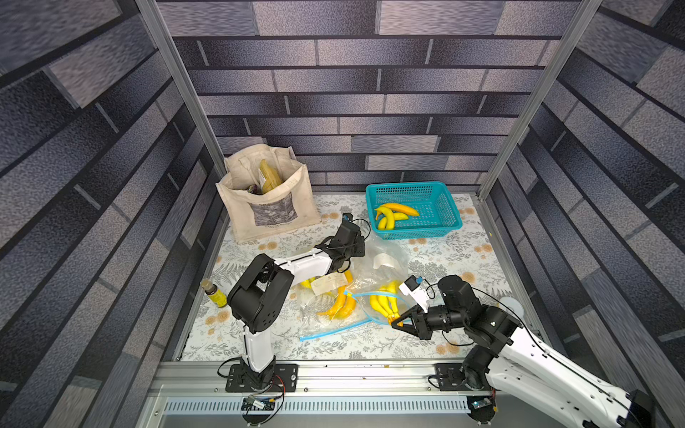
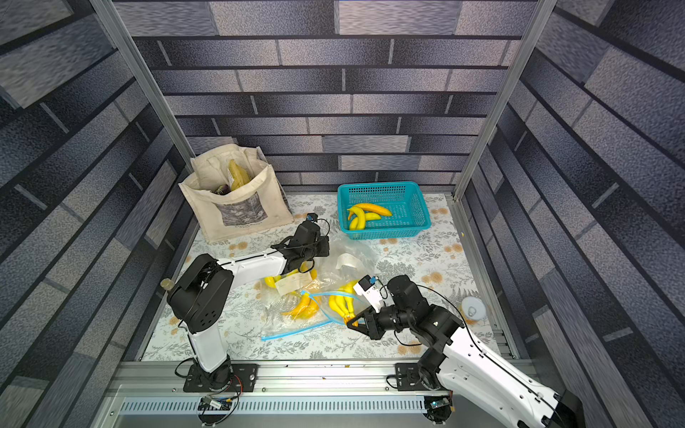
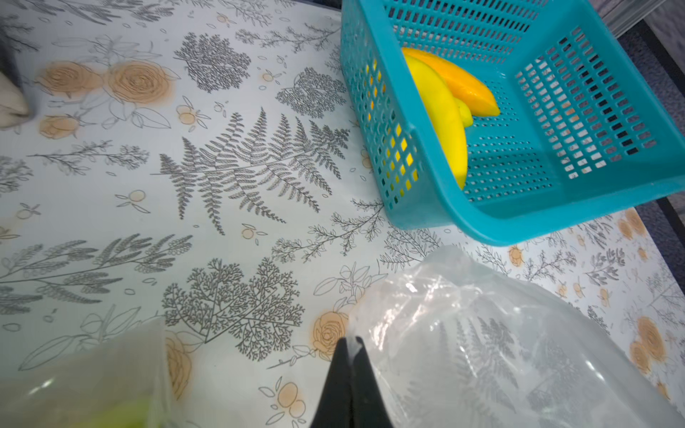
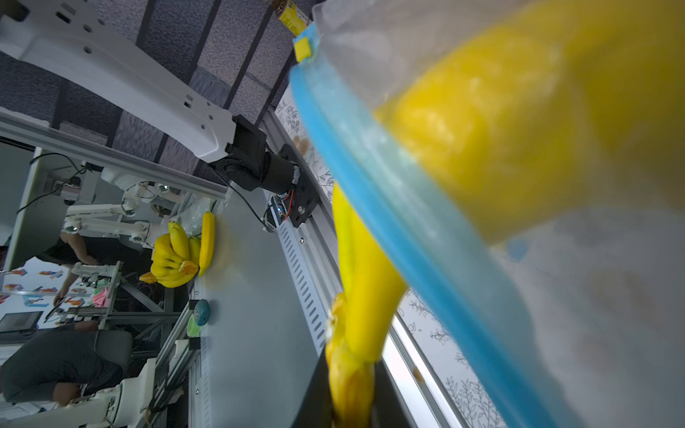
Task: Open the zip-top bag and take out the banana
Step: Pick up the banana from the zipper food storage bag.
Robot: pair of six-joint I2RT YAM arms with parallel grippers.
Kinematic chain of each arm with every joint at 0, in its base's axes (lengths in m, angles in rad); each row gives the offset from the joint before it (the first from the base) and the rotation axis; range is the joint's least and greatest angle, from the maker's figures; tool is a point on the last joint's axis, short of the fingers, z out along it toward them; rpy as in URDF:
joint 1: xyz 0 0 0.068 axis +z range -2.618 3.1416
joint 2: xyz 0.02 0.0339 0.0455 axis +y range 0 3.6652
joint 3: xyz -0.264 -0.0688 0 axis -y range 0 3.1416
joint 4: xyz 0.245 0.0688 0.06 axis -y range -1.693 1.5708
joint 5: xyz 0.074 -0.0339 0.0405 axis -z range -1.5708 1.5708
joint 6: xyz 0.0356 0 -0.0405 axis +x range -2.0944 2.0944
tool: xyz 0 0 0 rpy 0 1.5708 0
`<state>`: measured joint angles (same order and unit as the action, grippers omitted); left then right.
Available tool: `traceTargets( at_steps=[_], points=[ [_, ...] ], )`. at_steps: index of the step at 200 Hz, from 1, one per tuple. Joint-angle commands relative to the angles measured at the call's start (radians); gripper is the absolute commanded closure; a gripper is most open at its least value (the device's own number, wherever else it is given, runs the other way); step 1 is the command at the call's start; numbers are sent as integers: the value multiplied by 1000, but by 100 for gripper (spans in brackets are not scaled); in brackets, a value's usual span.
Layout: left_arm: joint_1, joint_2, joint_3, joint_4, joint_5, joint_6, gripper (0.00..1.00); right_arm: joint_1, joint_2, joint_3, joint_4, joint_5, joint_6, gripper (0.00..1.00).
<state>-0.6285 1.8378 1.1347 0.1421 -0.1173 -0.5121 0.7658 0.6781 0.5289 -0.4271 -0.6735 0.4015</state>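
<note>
A clear zip-top bag (image 1: 387, 255) (image 2: 352, 255) lies mid-table, and its blue zip rim (image 1: 374, 295) (image 4: 389, 207) gapes toward the right arm. A yellow banana bunch (image 1: 381, 302) (image 2: 339, 304) (image 4: 365, 259) lies in that mouth, its stem end poking out. My right gripper (image 1: 396, 321) (image 2: 351, 321) (image 4: 348, 400) is shut on the stem. My left gripper (image 3: 350, 344) is shut on a fold of the bag's film (image 3: 463, 333) at its far end. In both top views the wrist hides its fingers.
A second clear bag with orange bananas (image 1: 343, 305) and a blue zip strip (image 1: 326, 333) lies beside the left arm. A teal basket (image 1: 404, 187) (image 3: 482, 226) with bananas sits at the back, a tote bag (image 1: 267, 211) back left, a bottle (image 1: 215, 292) left, a white cup (image 2: 473, 307) right.
</note>
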Motion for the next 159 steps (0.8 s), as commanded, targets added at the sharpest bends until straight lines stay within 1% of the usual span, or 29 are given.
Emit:
traceTargets(
  at_steps=[1, 23, 42, 54, 74, 90, 107, 119, 130, 138, 147, 159],
  points=[
    [4, 18, 18, 1, -166, -45, 100, 5, -22, 55, -30, -154, 32, 97],
    [-13, 14, 16, 3, -270, -39, 100, 4, -52, 108, -40, -192, 47, 98],
    [-20, 13, 1, 8, -317, -42, 100, 4, -74, 169, -28, -212, 65, 98],
    [-29, 14, -4, 4, -329, -39, 100, 4, -89, 224, -42, -184, 59, 99],
    [-78, 20, -13, 7, -389, -19, 100, 4, -93, 314, -48, -129, 51, 100],
    [-121, 39, 4, 2, -417, -19, 100, 4, -67, 403, -122, -22, -15, 100],
    [-156, 76, 43, -11, -436, -29, 100, 4, -24, 458, -149, 40, -68, 100],
    [-171, 106, 72, -23, -447, -37, 100, 4, 11, 505, -183, 91, -131, 100],
    [-181, 131, 103, -38, -449, -49, 100, 3, 40, 527, -202, 185, -184, 100],
    [-191, 147, 123, -47, -462, -58, 100, 3, 65, 576, -210, 271, -227, 100],
    [-206, 161, 143, -47, -478, -64, 100, -4, 113, 595, -222, 382, -274, 100],
    [-222, 182, 169, -47, -512, -80, 100, -27, 183, 608, -216, 475, -323, 100]
  ],
)
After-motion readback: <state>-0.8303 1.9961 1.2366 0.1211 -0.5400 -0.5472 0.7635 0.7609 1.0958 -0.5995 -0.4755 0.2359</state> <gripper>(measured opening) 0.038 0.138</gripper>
